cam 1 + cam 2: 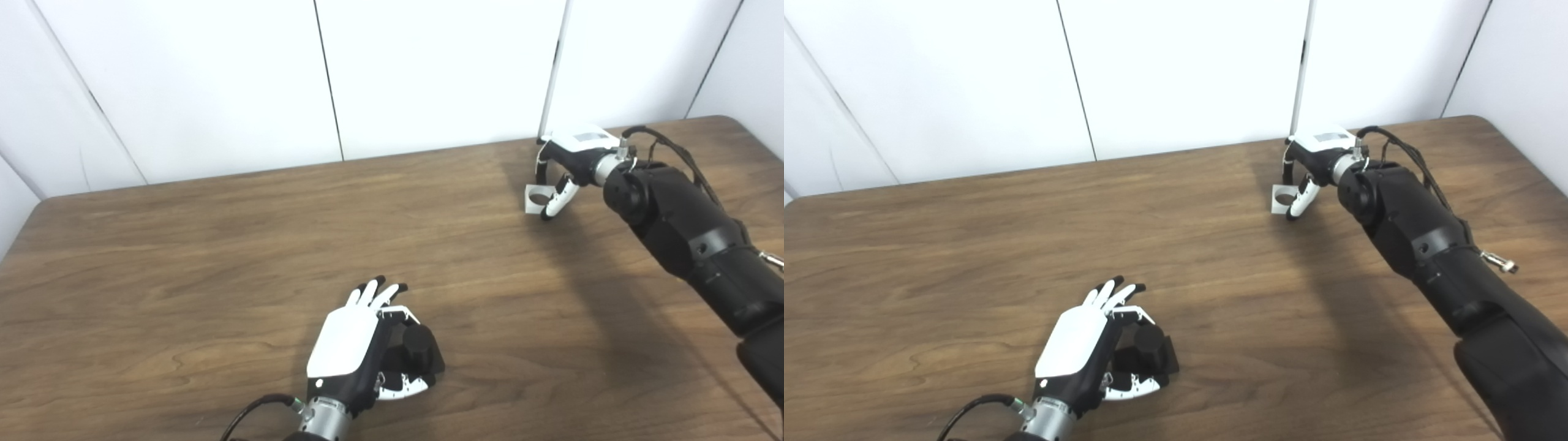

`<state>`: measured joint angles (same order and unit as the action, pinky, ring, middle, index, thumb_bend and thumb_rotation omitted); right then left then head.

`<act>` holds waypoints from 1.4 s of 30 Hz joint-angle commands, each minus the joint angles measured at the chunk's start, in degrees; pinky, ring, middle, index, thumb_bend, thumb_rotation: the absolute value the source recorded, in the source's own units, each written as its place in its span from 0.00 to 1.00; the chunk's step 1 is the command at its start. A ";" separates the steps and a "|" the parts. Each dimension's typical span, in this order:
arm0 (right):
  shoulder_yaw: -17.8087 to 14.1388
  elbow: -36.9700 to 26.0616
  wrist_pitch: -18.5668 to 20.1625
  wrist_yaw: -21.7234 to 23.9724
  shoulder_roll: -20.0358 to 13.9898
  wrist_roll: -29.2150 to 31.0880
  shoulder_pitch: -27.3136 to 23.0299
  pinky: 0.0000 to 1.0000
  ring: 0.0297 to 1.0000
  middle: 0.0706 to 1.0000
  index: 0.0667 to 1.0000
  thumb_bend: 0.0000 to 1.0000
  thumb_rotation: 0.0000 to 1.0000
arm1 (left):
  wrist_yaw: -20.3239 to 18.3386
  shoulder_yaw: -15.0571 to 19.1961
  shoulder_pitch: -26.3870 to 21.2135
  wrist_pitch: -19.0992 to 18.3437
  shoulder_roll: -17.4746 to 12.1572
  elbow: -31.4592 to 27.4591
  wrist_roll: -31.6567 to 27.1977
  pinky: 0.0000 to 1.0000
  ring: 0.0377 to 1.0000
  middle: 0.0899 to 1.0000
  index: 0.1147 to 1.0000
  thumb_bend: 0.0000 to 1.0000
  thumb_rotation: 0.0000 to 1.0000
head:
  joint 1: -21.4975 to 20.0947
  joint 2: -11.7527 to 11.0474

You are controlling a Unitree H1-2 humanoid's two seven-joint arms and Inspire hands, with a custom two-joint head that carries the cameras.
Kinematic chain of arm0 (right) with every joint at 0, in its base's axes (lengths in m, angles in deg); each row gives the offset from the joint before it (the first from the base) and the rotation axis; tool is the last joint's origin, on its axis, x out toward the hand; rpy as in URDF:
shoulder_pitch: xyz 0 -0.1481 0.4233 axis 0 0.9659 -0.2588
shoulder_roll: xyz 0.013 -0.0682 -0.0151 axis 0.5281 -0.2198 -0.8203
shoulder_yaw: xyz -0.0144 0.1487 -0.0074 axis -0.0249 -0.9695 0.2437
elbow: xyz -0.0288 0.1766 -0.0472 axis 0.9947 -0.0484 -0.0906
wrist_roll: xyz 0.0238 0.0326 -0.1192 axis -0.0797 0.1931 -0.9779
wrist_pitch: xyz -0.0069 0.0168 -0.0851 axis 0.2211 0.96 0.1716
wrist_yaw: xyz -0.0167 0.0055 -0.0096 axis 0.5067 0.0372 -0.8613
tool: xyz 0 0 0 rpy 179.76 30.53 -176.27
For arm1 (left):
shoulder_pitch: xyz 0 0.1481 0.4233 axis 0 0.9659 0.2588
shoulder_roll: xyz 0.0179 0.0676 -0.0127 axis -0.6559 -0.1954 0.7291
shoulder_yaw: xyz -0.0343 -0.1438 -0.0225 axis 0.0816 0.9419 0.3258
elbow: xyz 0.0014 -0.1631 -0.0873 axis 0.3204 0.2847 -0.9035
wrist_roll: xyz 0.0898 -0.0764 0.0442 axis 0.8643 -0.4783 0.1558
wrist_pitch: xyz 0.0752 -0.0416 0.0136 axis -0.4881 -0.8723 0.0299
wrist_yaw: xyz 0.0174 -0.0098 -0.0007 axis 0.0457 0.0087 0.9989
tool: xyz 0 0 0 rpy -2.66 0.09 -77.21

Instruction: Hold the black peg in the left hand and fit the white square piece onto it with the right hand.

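Note:
The black peg (418,349), a short cylinder on a black square base, rests on the table near the front middle. My left hand (350,346) lies beside it on its left. Most fingers (372,293) are stretched out and apart, and the thumb (404,387) curls below the base, so the peg sits inside the open hand. The white square piece (536,199) with a round hole is at the far right. My right hand (566,165) is over it, with fingers and thumb closed on it, its holed face tilted toward me.
The brown wooden table (184,275) ends at white wall panels (429,73) along the back. My right forearm (686,233) and its cables stretch across the table's right side. The table's back edge is just behind the right hand.

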<state>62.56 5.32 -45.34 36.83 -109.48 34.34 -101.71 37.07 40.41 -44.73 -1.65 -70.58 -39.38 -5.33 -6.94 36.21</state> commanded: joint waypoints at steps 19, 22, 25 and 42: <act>0.07 -4.47 -1.29 -0.84 -1.94 -2.33 -0.92 1.00 1.00 0.95 0.45 0.52 0.15 | 0.31 -0.09 -0.09 -0.27 0.35 0.68 1.45 1.00 1.00 0.92 0.42 0.52 0.07 | 2.48 0.27; -0.07 -6.48 -1.98 -0.68 -1.99 -2.39 -0.36 1.00 1.00 0.95 0.45 0.52 0.15 | 0.39 -0.32 -0.19 -0.33 0.46 0.86 1.95 1.00 1.00 0.92 0.42 0.52 0.07 | 3.30 0.37; -0.06 -7.91 -2.26 -0.77 -2.11 -3.05 0.17 1.00 1.00 0.95 0.45 0.52 0.15 | 0.82 -0.40 -0.25 -0.23 0.63 1.24 1.94 1.00 1.00 0.92 0.42 0.52 0.07 | 4.03 0.33; -0.58 -14.64 -4.41 0.63 -3.37 -4.14 3.15 1.00 1.00 0.95 0.46 0.52 0.15 | 2.16 -0.90 -1.17 -0.32 1.60 2.98 2.63 1.00 1.00 0.92 0.42 0.52 0.07 | 7.32 1.96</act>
<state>62.90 -6.93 -48.62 37.56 -111.54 30.66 -96.30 39.22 39.74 -45.19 -1.63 -69.21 -37.53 -3.92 0.35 38.14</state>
